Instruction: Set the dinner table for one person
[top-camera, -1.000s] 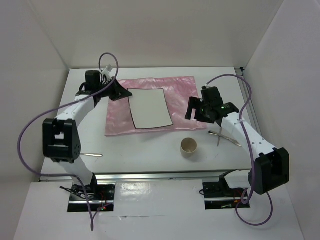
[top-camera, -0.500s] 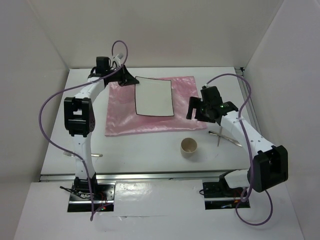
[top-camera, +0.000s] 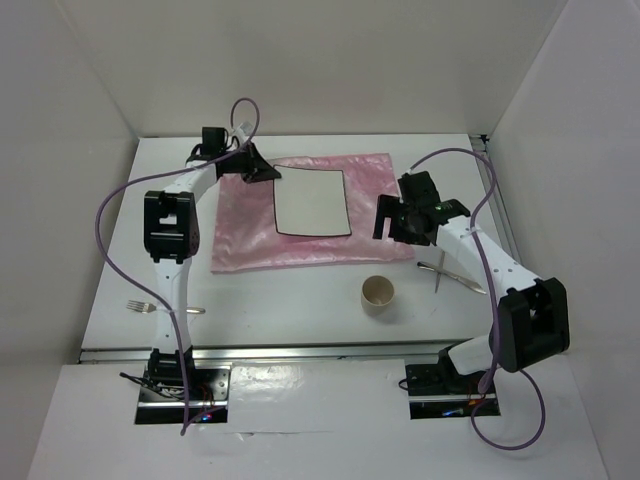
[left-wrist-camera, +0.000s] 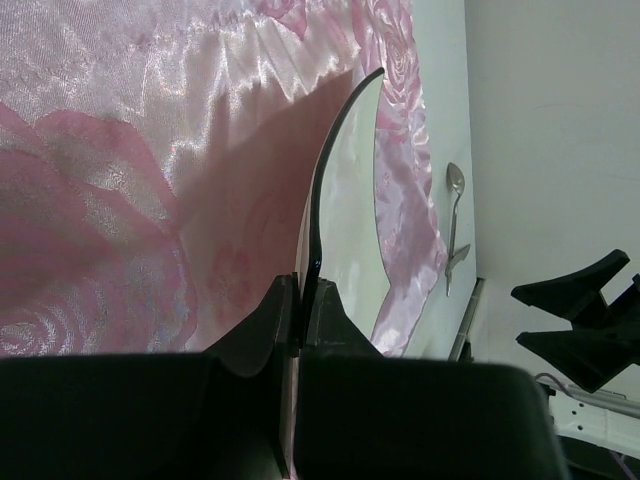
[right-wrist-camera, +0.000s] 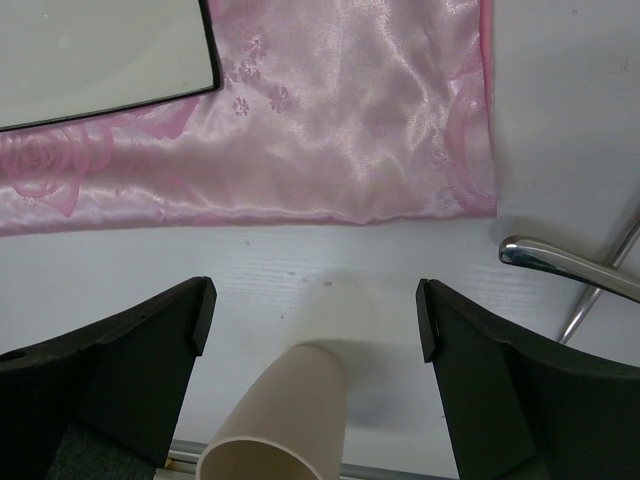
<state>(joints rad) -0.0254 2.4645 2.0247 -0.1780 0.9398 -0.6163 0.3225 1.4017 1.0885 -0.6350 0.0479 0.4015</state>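
Note:
The white dinner table (top-camera: 280, 300) carries a shiny pink cloth (top-camera: 240, 230). A square white plate with a dark rim (top-camera: 312, 200) is on the cloth. My left gripper (top-camera: 262, 171) is shut on the plate's far-left edge. In the left wrist view the gripper (left-wrist-camera: 300, 290) pinches the dark rim (left-wrist-camera: 322, 190), seen edge-on, with a shadow on the cloth (left-wrist-camera: 120, 180) under it. My right gripper (top-camera: 395, 218) is open and empty, over the cloth's right edge. In the right wrist view the gripper (right-wrist-camera: 315, 310) frames a beige cup (right-wrist-camera: 290, 420) standing below it.
The beige cup (top-camera: 378, 293) stands near the front, right of centre. A spoon and another piece of cutlery (top-camera: 440, 270) lie crossed at the right. A fork (top-camera: 150, 307) lies at the front left. White walls close in the table.
My left arm has stretched farther and moved the plate a little to the right over the cloth. The fork, which the arm partly covered before, now shows its tines but is still partly covered. The right arm has barely moved.

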